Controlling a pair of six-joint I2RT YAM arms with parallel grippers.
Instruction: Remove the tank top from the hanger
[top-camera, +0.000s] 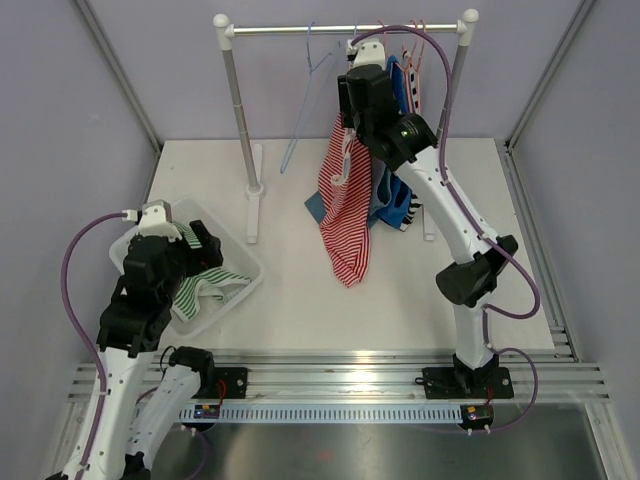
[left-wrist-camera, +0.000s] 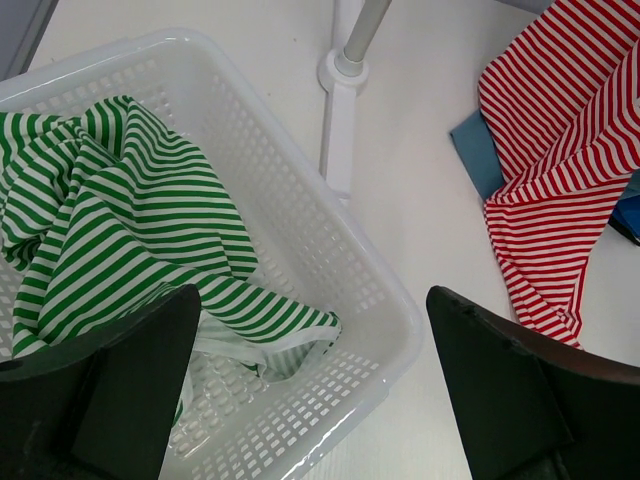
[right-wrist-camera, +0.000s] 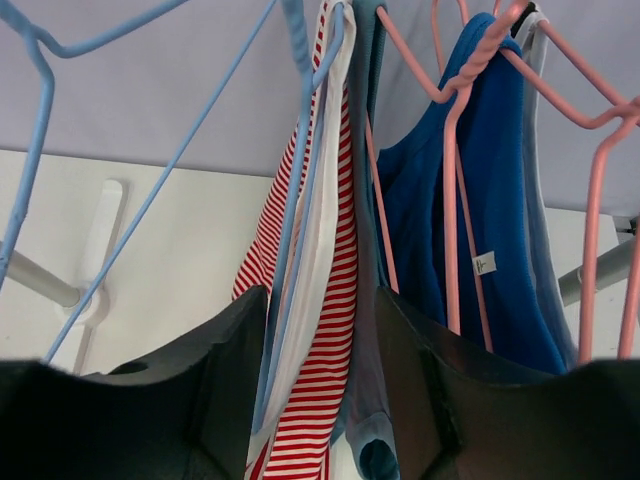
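Zero of the removal is finished, going by the top view. The red-and-white striped tank top (top-camera: 345, 215) hangs up at the metal rail of the white clothes rack (top-camera: 290, 30). Its hem trails low toward the white counter (top-camera: 300, 300). Your right end effector (top-camera: 352, 78) is up at the top of the garment, just under the rail, and its body hides the jaws from here. A blue garment (top-camera: 395, 205) hangs touching the tank top on its right. Your left end effector (top-camera: 205, 250) hovers over the white perforated plastic basket (top-camera: 245, 268), well apart from the rack. A green-and-white striped garment (top-camera: 205, 288) lies in that basket.

Left wrist view: fingers spread wide, holding nothing. The basket's near corner sits between them and the green garment is bunched inside. The tank top's lower end shows at the far right, creased and slack, narrow even stripes.

Right wrist view: the strap area with its white binding runs along a light blue wire hanger (right-wrist-camera: 303, 150), so it is on the hanger. Your fingers stand part-way apart on either side of that strap and wire. Cloth fills most of the gap, and I cannot tell if it is pinched. The pink wire hangers (right-wrist-camera: 455, 150) with the blue garment crowd it on the right.

What's left, as I judge it: get a hold, work the straps off the wire, pull the top clear.
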